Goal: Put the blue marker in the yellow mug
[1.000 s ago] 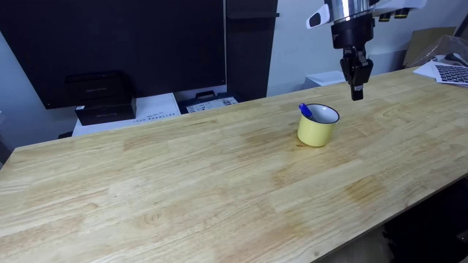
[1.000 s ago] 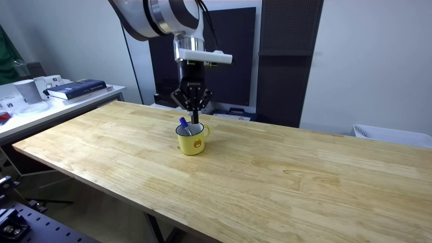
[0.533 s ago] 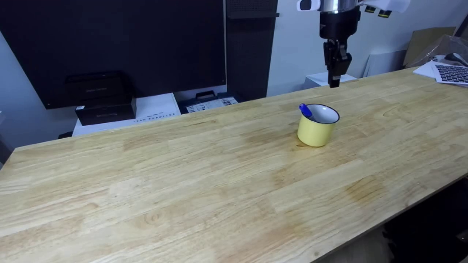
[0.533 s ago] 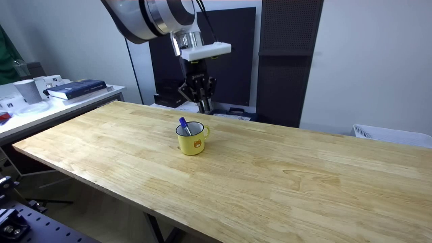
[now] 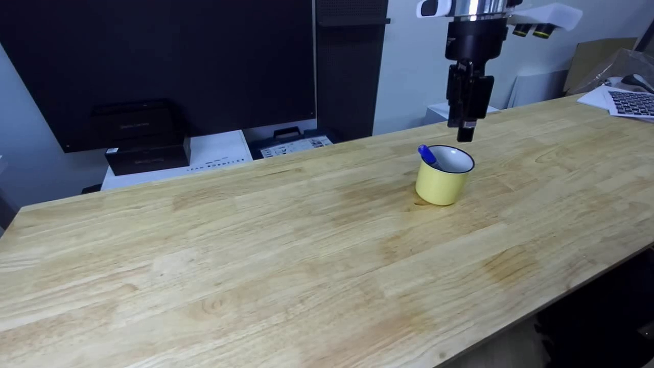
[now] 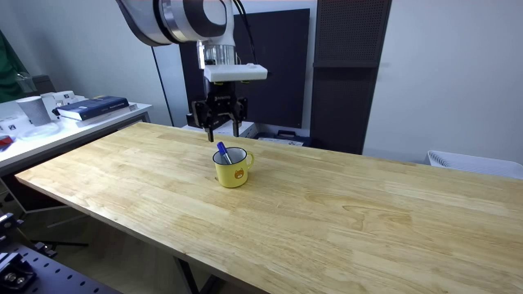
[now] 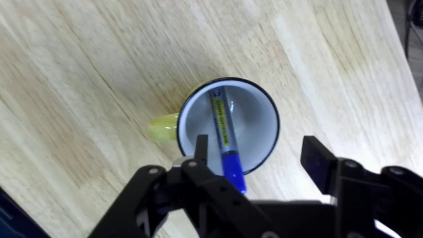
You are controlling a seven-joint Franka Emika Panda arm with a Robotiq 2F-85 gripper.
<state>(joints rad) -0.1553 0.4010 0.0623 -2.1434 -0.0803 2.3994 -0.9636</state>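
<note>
blue marker (image 6: 224, 152): tilted inside yellow mug (image 6: 229, 176) | mug: upright on wooden table (image 6: 327, 208) | jaws: parted, above table

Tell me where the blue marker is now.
In both exterior views, the blue-capped marker leans inside the yellow mug, its cap sticking out at left. In the wrist view, the cap shows between the fingers of the open pincer.

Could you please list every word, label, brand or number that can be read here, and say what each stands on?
"WHITEBOARD MARKER": yellow label on the blue marker.
"LEAN ROBOTICS": the white box, slightly blurred.
"ROBOTIQ": probably, on the gripper; blurred.
Too small or blurred to read: any print on the black box, the dark blue book and the case's sheet.
</note>
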